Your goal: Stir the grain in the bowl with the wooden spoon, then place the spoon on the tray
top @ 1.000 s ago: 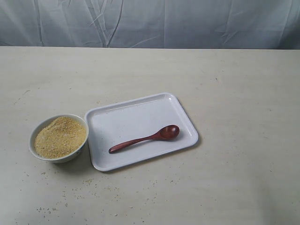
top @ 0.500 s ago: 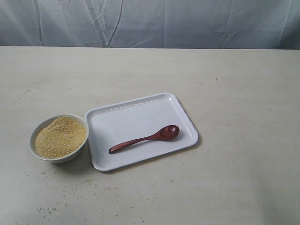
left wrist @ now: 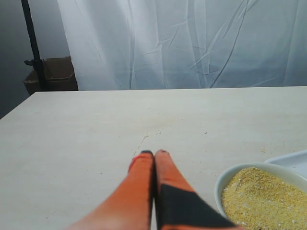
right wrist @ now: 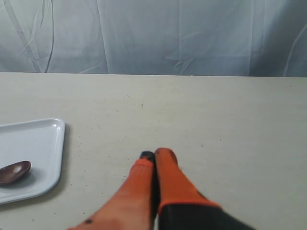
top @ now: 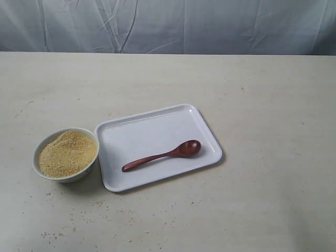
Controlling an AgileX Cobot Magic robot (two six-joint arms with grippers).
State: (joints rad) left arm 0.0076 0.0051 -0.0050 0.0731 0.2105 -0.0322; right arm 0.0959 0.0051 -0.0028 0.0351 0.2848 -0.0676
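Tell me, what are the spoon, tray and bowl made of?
Spoon: looks like wood, dark reddish-brown with a glossy, probably lacquered sheen. Tray: likely plastic, smooth matte white with a moulded low rim and rounded corners. Bowl: seems to be glazed ceramic, white with a thick rim, though plastic cannot be ruled out.

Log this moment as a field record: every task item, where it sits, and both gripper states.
bowl: on the table, close against the tray's left side
grain: heaped in the bowl
tray: flat on the table, middle of the exterior view
wooden spoon: lying in the tray, scoop end to the right
loose grains: scattered on the table in front of the bowl
left gripper: shut, empty, near the bowl
right gripper: shut, empty, off the tray
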